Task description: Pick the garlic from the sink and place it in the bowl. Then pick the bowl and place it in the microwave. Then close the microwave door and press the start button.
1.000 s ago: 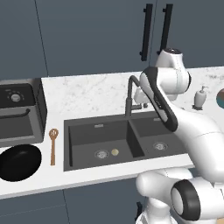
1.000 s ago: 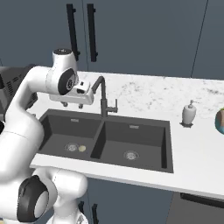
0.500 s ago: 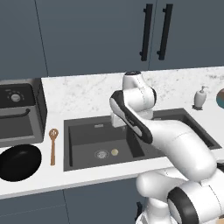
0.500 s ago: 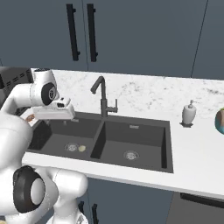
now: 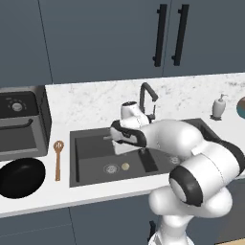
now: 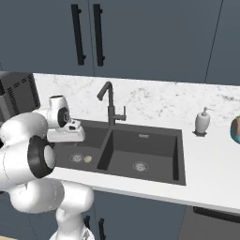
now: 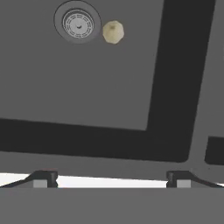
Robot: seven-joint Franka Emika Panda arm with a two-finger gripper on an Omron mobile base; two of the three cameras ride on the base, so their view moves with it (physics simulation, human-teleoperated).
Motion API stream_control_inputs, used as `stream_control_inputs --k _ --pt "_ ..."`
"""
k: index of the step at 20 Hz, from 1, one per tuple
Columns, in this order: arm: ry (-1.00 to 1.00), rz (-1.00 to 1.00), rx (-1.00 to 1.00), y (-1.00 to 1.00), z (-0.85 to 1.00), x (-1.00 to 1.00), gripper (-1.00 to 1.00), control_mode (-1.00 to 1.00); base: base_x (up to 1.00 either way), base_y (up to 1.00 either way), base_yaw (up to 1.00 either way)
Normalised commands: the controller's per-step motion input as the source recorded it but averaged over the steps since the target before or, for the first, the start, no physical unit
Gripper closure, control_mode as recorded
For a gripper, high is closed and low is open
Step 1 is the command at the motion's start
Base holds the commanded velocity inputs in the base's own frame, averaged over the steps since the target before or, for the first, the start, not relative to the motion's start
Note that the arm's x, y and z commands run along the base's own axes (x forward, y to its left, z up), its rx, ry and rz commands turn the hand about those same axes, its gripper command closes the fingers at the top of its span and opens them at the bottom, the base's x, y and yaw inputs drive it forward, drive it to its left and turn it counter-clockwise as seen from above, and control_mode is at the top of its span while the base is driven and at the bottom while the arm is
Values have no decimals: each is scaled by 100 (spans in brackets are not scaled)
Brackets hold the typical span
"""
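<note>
The garlic (image 5: 125, 166) is a small cream lump on the floor of the left basin of the dark sink (image 5: 91, 150), just right of the round drain (image 5: 111, 168). My gripper (image 5: 122, 147) hangs over that basin, pointing down, a short way above and behind the garlic. In the hand view the garlic (image 7: 113, 32) lies far ahead beside the drain (image 7: 78, 24), and the gripper (image 7: 111, 179) is open with nothing between its fingertips (image 7: 43, 178). The glossy black bowl (image 5: 21, 177) rests on the counter left of the sink. The microwave is out of view.
A wooden spoon (image 5: 58, 158) lies between the bowl and the sink. A small black oven with a dial (image 5: 19, 119) stands behind the bowl. The dark faucet (image 5: 146, 95) rises behind the sink's divider. A soap dispenser (image 6: 202, 123) stands at the right.
The arm has swung down and to the left from near the faucet, bringing the hand low over the left basin. The garlic and the bowl have not moved.
</note>
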Motion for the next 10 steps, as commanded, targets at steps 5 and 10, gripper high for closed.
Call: stream_control_inputs --k 5,10 --pt "3 0 0 -17 -100 30 -100 -100 0 0 0" --pt "-5 0 0 0 -94 45 -100 -100 0 0 0"
